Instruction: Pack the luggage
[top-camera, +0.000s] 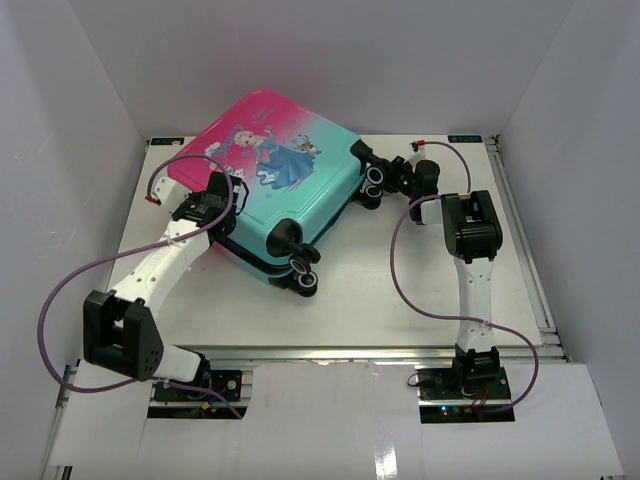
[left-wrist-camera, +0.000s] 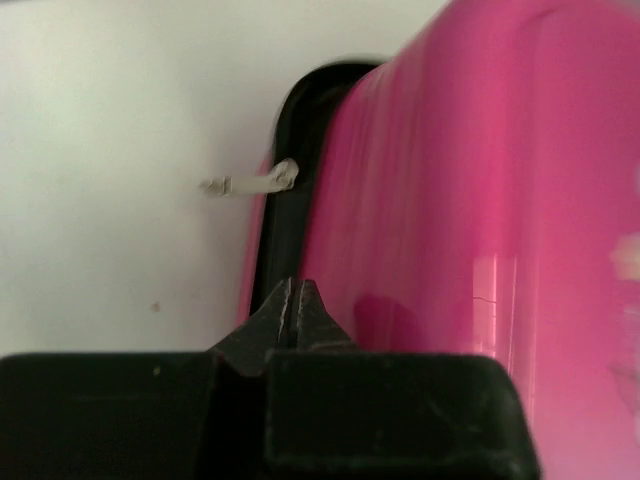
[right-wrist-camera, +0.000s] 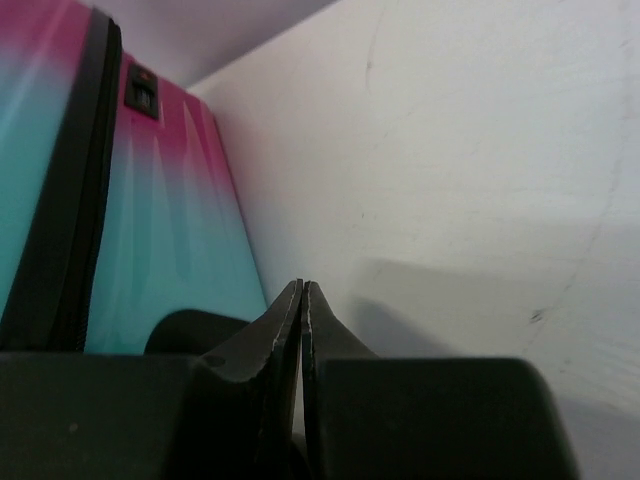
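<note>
Down at the near edge, both arm bases sit bolted to the table (top-camera: 400, 300), purple cables (top-camera: 395, 270) looping off each one. The left arm reaches forward, and the left gripper (top-camera: 222, 197) (left-wrist-camera: 297, 300) has its fingers pressed tight together with nothing between them, tips right at the pink flank of the luggage (top-camera: 290, 180) (left-wrist-camera: 450, 200) (right-wrist-camera: 170, 230), beside a black trim (left-wrist-camera: 300, 150) with a small white tab (left-wrist-camera: 255, 185) sticking out. I cannot tell whether they touch. On the right, the right gripper (top-camera: 385, 180) (right-wrist-camera: 302, 300) is pinched closed too, empty, just beside a dark wheel (top-camera: 375, 185) (right-wrist-camera: 195, 330) at the teal end. The luggage lies closed and flat, princess print up, set diagonally on the table's left-centre, pink end toward the back, two more wheels (top-camera: 300, 270) facing the bases.
</note>
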